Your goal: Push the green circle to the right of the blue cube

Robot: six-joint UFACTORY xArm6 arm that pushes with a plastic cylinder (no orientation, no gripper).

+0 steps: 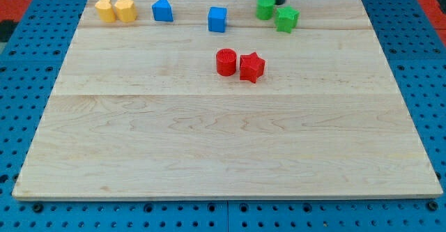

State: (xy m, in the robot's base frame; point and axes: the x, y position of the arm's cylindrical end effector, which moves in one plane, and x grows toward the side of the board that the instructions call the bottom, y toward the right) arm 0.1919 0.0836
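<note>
The green circle (265, 8) stands near the view's top edge of the wooden board (223, 141), touching or nearly touching a green star (286, 19) on its right. The blue cube (217, 19) sits to the left of the green circle, with a gap between them. My tip (280, 2) is at the view's top, just right of and behind the green circle, beyond the green star. Only the lower end of the rod shows.
A blue triangular block (162, 10) and two yellow blocks (105, 9) (125, 10) sit along the top left. A red cylinder (226, 62) and a red star (251, 67) stand together at mid-board. A blue pegboard (432, 86) surrounds the board.
</note>
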